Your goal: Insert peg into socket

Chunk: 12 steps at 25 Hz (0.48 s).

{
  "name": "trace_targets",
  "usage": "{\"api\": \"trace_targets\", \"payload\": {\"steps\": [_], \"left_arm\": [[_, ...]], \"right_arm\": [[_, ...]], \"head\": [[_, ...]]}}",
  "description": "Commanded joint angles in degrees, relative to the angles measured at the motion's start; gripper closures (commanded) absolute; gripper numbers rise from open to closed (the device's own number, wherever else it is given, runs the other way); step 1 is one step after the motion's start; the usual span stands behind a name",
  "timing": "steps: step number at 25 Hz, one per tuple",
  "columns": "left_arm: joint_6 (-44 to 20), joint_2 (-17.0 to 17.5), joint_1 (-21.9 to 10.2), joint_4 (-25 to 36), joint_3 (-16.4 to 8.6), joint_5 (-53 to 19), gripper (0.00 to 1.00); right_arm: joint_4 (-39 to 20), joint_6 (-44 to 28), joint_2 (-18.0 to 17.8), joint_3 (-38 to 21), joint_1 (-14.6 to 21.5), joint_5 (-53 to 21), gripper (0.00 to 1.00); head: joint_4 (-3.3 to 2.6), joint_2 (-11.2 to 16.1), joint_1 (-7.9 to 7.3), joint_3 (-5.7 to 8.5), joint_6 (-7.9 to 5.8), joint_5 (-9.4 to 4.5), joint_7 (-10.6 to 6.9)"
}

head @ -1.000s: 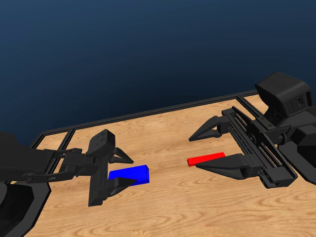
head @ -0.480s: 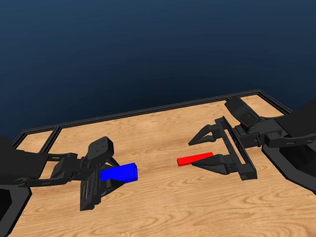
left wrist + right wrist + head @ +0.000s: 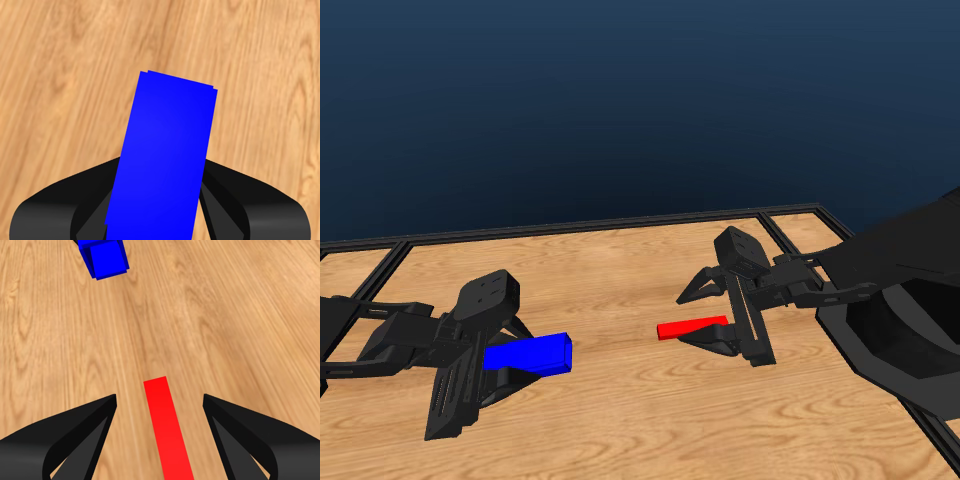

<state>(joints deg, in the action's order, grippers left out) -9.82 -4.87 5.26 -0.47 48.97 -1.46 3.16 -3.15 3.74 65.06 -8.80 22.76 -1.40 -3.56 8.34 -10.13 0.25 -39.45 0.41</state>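
The blue socket (image 3: 528,354) sits between the jaws of my left gripper (image 3: 520,357), which is shut on it. In the left wrist view the socket (image 3: 165,155) fills the middle and both jaws of the left gripper (image 3: 162,161) press on its sides. The red peg (image 3: 692,327) lies flat on the table. My right gripper (image 3: 685,318) stands open around the peg's right end, one jaw on each side. In the right wrist view the peg (image 3: 167,430) runs between the jaws of the right gripper (image 3: 160,399), with gaps on both sides. The socket's open end (image 3: 106,258) faces this way.
The wooden table (image 3: 620,420) has a black frame rail (image 3: 570,228) along its far edge. The right arm's bulky base (image 3: 910,320) fills the right side, and the left arm (image 3: 370,340) reaches in from the left.
The head camera has moved, shifting the whole picture. My right gripper has come down lower around the peg. The left gripper still holds the socket.
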Motion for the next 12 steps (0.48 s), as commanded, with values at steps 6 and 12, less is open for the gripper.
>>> {"api": "trace_targets", "payload": {"steps": [6,12], "left_arm": [[-0.8,4.3,-0.4,0.0,1.3,2.2,1.0],[-1.3,5.4,-0.4,-0.2,2.5,3.2,1.0]], "right_arm": [[-1.5,-1.7,-6.8,-3.7,0.5,-3.3,0.0],[-1.5,1.3,-8.6,-5.1,1.1,-6.1,1.0]], "head": [[0.08,-1.0,-1.32,0.5,-0.72,0.24,-0.36],[0.08,-1.3,-1.58,0.36,-0.85,-0.28,-0.29]]}}
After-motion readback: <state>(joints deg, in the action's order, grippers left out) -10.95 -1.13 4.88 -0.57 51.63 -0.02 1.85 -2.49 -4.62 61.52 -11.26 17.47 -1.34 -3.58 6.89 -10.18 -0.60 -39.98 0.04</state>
